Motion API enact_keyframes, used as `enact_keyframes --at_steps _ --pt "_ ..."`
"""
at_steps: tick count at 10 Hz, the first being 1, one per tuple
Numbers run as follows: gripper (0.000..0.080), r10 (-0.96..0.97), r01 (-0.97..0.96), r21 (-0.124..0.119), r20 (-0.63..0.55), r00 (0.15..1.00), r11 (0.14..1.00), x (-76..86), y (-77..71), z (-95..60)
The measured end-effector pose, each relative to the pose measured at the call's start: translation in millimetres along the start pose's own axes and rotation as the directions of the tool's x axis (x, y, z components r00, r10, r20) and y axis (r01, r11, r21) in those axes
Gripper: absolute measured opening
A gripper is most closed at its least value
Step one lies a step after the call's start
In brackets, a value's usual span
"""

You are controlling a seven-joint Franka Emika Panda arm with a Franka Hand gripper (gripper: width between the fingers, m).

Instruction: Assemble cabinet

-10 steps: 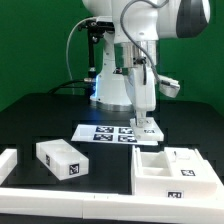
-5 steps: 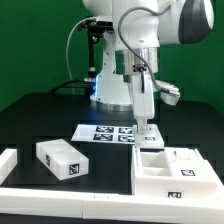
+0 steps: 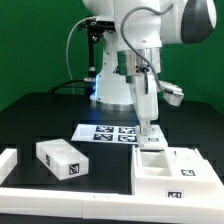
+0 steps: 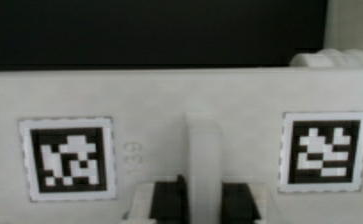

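Observation:
The cabinet (image 3: 172,170), a white box with open inner compartments and a small tag on its front, sits at the exterior view's lower right. My gripper (image 3: 151,133) holds a separate white panel at the box's far edge. In the wrist view the held panel fills much of the frame as a white face with two square tags either side of a raised white rib (image 4: 204,160). My gripper (image 4: 204,203) has its two dark fingers pressed on either side of that rib. A white drawer block (image 3: 60,160) with a tag lies apart at the left.
The marker board (image 3: 105,132) lies flat just behind the cabinet, left of my gripper. A long white border rail (image 3: 70,201) runs along the front, with a white end piece (image 3: 8,162) at the left edge. The robot base stands at the back.
My gripper has come down and slightly toward the exterior view's right, bringing the held panel to the cabinet's far edge. The cabinet and drawer block have barely shifted.

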State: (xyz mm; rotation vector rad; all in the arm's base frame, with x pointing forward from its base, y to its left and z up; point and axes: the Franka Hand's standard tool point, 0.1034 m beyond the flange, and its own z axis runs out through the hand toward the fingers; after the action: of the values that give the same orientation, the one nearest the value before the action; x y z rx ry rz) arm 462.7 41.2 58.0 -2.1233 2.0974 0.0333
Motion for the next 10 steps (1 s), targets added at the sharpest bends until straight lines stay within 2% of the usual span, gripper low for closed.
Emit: enact_keyframes --at_steps 1,6,10 --pt "0.0064 0.013 -0.013 0.008 0.000 1.000 1.000 5.9 -3.2 -1.8" --pt "0.0064 0.011 -0.011 -0.014 0.016 1.000 1.000 5.0 -5.6 0.8" --pt "0.0064 0.006 -0.006 -0.002 0.025 1.000 1.000 0.9 -25.3 3.0"
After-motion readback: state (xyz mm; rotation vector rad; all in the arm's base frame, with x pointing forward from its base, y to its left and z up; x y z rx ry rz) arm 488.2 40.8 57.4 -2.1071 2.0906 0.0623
